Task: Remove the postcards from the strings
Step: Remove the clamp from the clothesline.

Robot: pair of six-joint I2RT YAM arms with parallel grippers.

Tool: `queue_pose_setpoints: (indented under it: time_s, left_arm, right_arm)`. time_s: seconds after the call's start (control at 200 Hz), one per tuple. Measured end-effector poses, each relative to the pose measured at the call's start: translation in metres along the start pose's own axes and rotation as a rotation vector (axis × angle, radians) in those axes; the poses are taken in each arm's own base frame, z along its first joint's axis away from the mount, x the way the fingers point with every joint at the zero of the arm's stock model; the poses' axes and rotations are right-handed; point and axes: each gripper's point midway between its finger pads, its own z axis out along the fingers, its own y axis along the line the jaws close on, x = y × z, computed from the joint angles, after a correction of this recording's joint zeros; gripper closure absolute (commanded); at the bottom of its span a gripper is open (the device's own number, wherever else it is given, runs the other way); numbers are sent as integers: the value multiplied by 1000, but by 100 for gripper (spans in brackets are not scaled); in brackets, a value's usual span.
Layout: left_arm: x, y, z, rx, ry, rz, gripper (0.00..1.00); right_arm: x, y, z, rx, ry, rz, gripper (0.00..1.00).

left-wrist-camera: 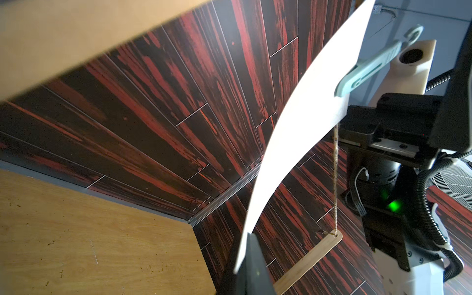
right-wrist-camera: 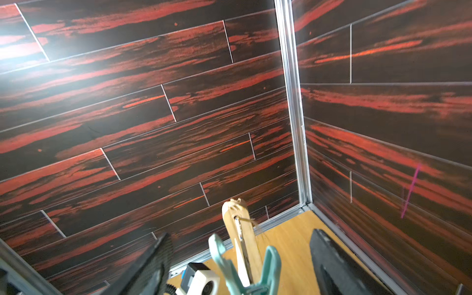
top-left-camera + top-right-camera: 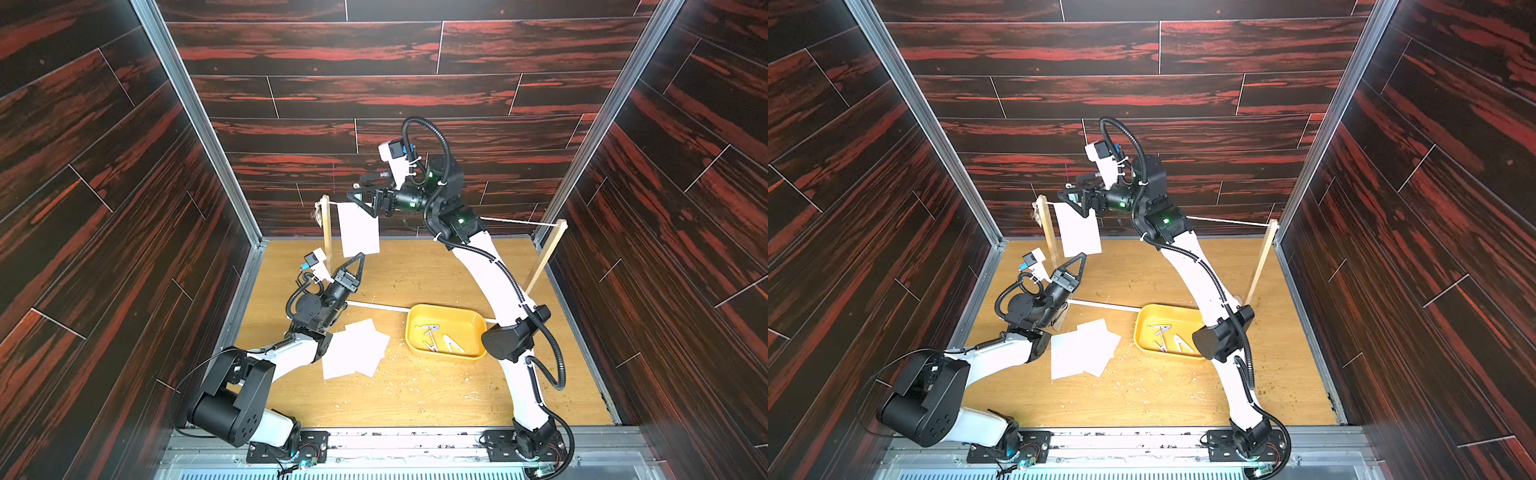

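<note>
Near the left upright, one postcard is hung from the string, pinned by a teal clothespin. Its lower edge is pinched near the middle by the left claw, which is fully shut on it. The clothespin's handles are straddled by the right claw, jaws wide & clear of the peg on both sides in the right wrist view. Other postcards are piled flat on the worktop beside the left arm; pegs are seen in the yellow tray.

Step in hand, prob.: peg release on the last hanging card, so the task is judged nearly done. Next move, as judged: handles to be squeezed w/ the right claw till the peg opens, then the card drawn down & away by the left claw w/o tearing.
</note>
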Motion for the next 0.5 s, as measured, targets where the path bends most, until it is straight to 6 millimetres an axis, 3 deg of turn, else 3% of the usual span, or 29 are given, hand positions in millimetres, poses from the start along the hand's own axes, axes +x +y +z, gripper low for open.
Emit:
queue_pose_setpoints:
  time_s: [0.18, 0.341, 0.501]
  left_arm:
    - [0, 0, 0, 1, 0, -2, 100]
    - [0, -1, 0, 4, 2, -3, 100]
    - [0, -1, 0, 5, 3, -3, 100]
  right_arm:
    - [-1, 8, 0, -43, 1, 7, 35]
    - [2, 10, 0, -59, 9, 11, 34]
    - [4, 10, 0, -65, 18, 15, 45]
